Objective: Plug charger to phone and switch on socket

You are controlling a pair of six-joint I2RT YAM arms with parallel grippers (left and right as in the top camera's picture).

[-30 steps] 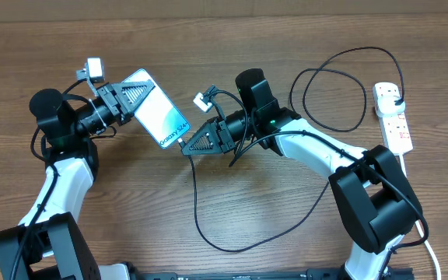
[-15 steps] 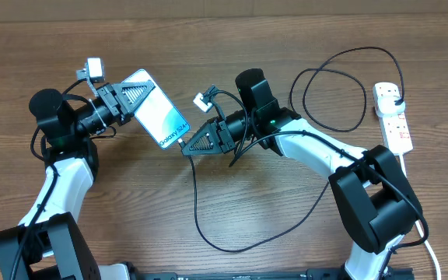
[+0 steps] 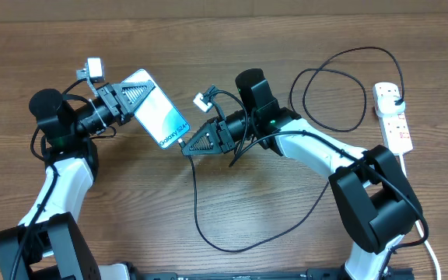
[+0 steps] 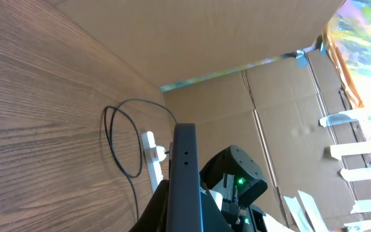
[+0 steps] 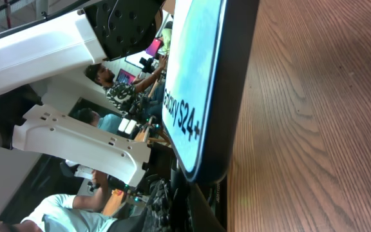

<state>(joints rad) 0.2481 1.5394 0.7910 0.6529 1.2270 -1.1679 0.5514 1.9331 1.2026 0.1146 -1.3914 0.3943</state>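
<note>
Above the wood table (image 3: 271, 218), slim glossy cyan-screened smartphone (image 3: 162, 117) pinched by left gripper (image 3: 137, 99); right gripper (image 3: 186, 148) clamped on thin black charger cable (image 3: 195, 204) tip at its lower end; white red-switched power strip (image 3: 393, 118) far right
</note>
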